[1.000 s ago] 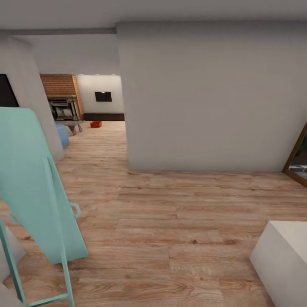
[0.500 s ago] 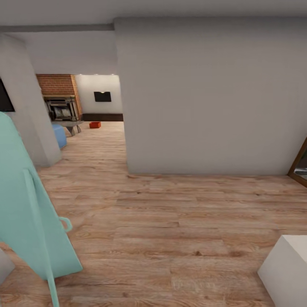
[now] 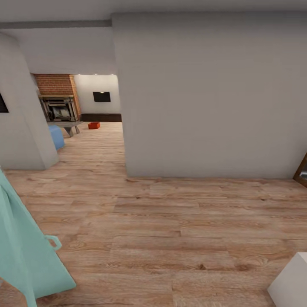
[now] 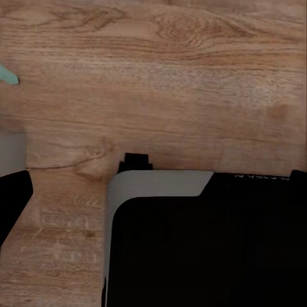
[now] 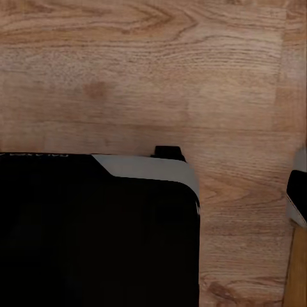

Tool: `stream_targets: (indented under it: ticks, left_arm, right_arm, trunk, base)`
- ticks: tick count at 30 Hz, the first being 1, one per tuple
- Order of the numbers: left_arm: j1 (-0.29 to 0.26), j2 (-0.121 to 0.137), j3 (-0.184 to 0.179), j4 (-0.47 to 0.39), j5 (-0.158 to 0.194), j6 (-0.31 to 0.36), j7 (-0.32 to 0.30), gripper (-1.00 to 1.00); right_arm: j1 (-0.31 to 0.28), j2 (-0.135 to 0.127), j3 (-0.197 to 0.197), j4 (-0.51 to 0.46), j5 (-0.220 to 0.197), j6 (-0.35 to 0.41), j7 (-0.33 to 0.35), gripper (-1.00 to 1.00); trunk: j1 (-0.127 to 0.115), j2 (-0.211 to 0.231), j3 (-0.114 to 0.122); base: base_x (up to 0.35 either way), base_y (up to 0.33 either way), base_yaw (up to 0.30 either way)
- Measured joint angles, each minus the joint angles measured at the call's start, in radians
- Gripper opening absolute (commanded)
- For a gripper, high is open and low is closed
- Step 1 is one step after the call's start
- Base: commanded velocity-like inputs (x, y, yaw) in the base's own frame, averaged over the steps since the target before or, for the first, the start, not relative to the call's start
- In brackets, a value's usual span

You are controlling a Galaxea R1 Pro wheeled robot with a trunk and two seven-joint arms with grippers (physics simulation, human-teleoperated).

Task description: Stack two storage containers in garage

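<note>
Light wood plank floor [image 3: 179, 230] is seen across most of the head view, running from the near foreground back through an opening into the living room [image 3: 85, 106]. A big plain white wall [image 3: 204, 98] is faced straight ahead, with a second white wall section [image 3: 23, 128] at left of the opening. A teal panel [image 3: 21, 251] with a small loop handle is cut off at the lower left edge. A white block corner [image 3: 292, 283] is seen at the lower right, and a wooden frame edge [image 3: 302, 171] at the far right. In the far room a red brick fireplace [image 3: 55, 96] is seen, a grey desk [image 3: 67, 124] in front of it, a blue pouf [image 3: 55, 136] just beside the left wall, and a dark rectangle [image 3: 102, 97] on the back wall. One container [image 3: 94, 125], small and orange-red, is set on the plank floor far back, near the desk and well apart from the robot. In both wrist views the plank floor is seen above the dark, grey-edged robot body [image 4: 204, 243]. The fingers are not made out in any view, so the state of either gripper cannot be told.
</note>
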Motion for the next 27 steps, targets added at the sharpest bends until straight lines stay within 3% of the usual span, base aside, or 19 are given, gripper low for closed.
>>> stream_targets:
  ticks: [27]
  left_arm:
    - [0.000,0.001,0.000,0.000,0.000,0.000,0.000,1.00]
  right_arm:
    - [0.000,0.002,0.000,0.000,-0.002,0.002,0.001,1.00]
  trunk:
    - [0.000,0.000,0.000]
  base:
    - [0.322,0.000,0.000]
